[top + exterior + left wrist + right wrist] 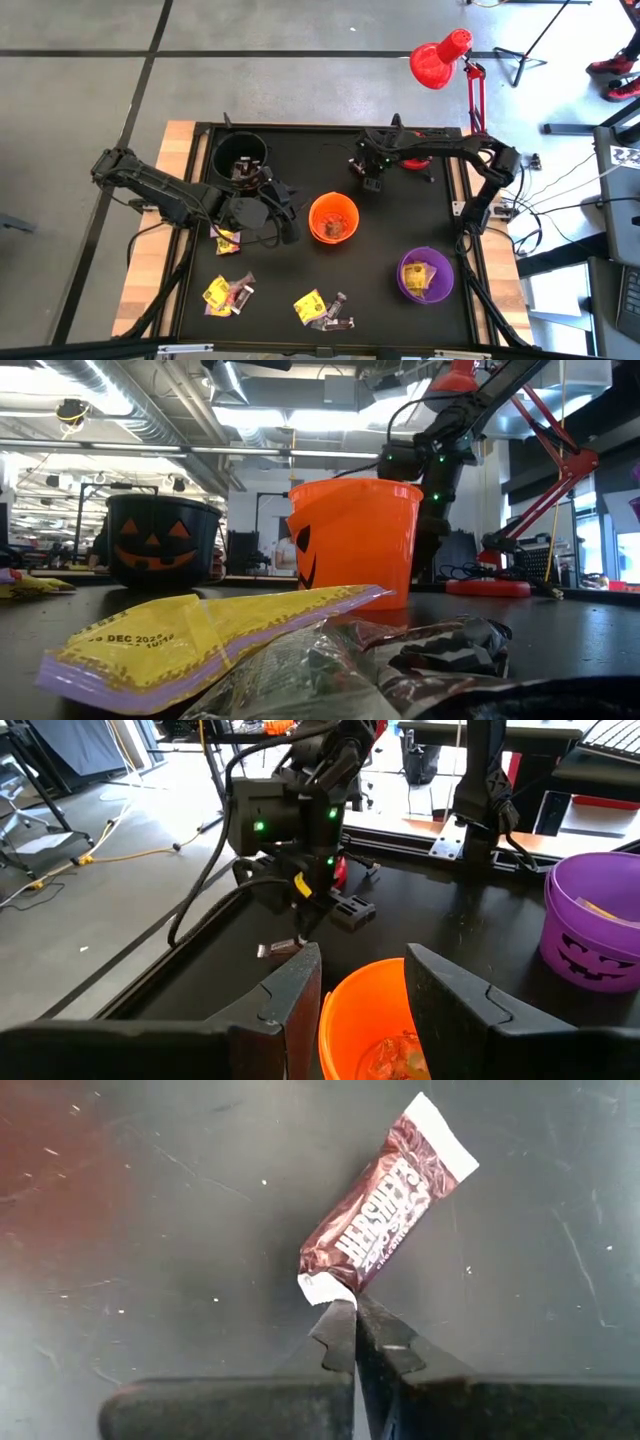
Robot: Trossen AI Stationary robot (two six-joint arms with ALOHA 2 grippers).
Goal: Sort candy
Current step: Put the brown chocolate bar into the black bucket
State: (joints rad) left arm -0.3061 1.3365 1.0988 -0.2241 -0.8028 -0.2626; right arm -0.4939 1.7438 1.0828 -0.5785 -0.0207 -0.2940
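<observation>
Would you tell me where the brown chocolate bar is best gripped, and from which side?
Probably its flat white end crimp, from above. The bar seems to lie flat on the table, leaving little body to pinch; the right gripper is shut on that crimp.

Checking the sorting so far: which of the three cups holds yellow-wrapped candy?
The purple cup, at the table's front right. Yellow wrappers show inside it; the orange cup holds brownish pieces, and the black cup shows no yellow.
</observation>
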